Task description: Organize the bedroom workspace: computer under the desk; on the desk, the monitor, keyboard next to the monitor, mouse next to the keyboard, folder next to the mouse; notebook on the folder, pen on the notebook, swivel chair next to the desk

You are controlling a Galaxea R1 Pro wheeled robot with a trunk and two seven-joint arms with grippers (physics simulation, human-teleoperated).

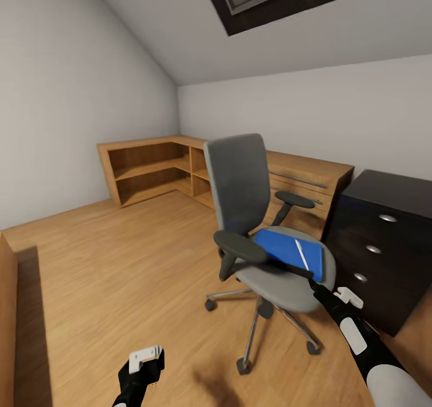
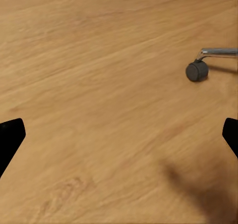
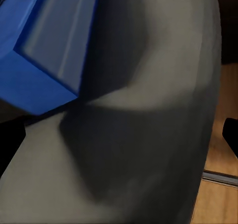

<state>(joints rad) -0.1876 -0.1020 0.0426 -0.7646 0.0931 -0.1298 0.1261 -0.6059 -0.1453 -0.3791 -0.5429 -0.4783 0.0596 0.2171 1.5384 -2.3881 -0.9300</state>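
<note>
Right wrist view: folder lies beyond spread fingers

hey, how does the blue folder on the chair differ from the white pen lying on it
The folder is bright blue, broad and flat; the pen is white, thin and stick-like. The folder rests directly on the swivel chair seat, while the pen lies on top of the folder, near its desk-side edge. The folder covers much of the seat; the pen spans only part of the folder. Both lie flat.
</note>
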